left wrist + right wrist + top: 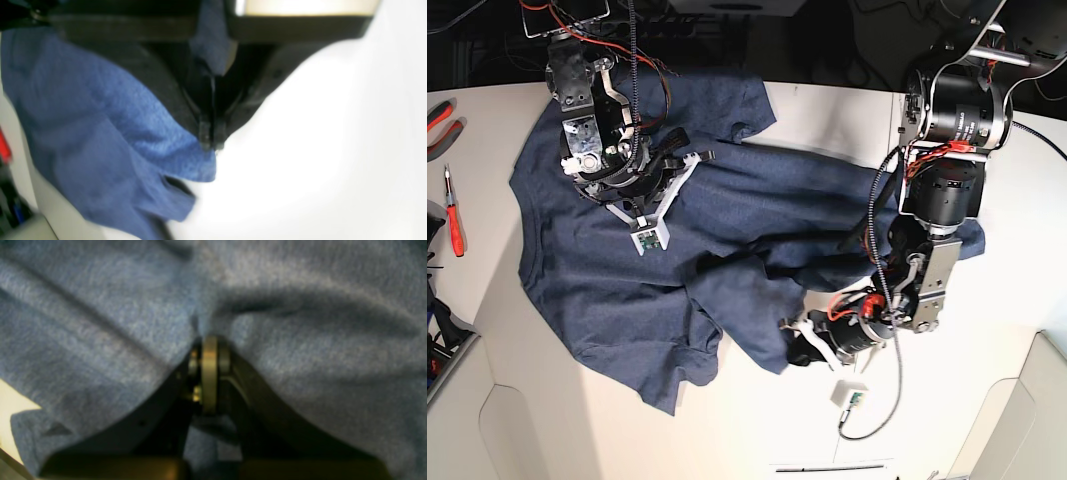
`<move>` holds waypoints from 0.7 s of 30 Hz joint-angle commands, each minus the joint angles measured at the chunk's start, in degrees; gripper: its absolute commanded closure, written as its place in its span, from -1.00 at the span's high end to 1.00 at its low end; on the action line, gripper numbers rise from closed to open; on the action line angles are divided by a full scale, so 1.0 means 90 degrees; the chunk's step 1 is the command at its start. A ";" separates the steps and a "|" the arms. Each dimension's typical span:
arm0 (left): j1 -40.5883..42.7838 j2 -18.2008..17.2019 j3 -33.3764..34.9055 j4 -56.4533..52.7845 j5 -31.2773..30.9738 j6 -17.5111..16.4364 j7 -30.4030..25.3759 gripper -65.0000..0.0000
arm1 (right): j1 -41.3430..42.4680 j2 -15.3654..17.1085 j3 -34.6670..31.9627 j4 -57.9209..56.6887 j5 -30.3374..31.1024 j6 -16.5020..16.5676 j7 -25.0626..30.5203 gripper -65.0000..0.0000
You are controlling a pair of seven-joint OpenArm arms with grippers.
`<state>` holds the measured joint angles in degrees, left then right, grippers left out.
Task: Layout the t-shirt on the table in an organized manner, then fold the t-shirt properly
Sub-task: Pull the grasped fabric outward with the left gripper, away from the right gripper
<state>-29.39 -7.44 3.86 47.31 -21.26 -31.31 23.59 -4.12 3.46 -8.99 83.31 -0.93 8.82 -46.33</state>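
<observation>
Left wrist: the left gripper (210,141) is pinching the t-shirt (100,133) hem, cloth trailing left over the table (333,150). Right wrist: the right gripper (209,350) is clamping fabric. Base: the shirt is lying rumpled, the left arm nearer the bunched corner.

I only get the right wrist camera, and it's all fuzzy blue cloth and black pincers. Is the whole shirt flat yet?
Observer: No. From the base view, the heathered navy-blue cotton t-shirt lies rumpled, with folds bunched across its middle.
Operator: Where's the other arm?
Observer: The left gripper is at the shirt's edge, over the wide off-white flat table, shut on the cloth.
Operator: Is anything else on the table?
Observer: A red-handled screwdriver lies near the table's edge on the right arm's side, apart from the shirt.
</observation>
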 commanded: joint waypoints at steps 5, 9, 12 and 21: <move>-0.0209 -0.0398 -0.0614 0.0389 -0.0187 -0.0017 -0.0121 -1.00 | -0.0039 0.0036 0.0002 -0.0049 -0.0209 -0.0051 -0.0347 -1.00; -0.0211 -0.0648 -0.0894 0.0512 -0.0236 -0.0017 -0.0226 -1.00 | -0.0039 0.0036 0.0002 -0.0049 -0.0209 -0.0056 -0.0347 -1.00; -0.0214 -0.0823 -0.1010 0.0811 -0.0233 -0.0017 -0.0240 -1.00 | -0.0039 0.0036 0.0002 -0.0049 -0.0209 -0.0066 -0.0347 -1.00; -0.0214 -0.1161 -0.1005 0.2331 -0.0228 -0.0017 0.0075 -1.00 | -0.0039 0.0036 0.0002 -0.0049 -0.0211 -0.0124 -0.0347 -1.00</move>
<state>-29.43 -17.45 -5.13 67.29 -22.52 -31.29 25.50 -4.12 3.46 -9.02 83.31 -1.32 8.56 -46.26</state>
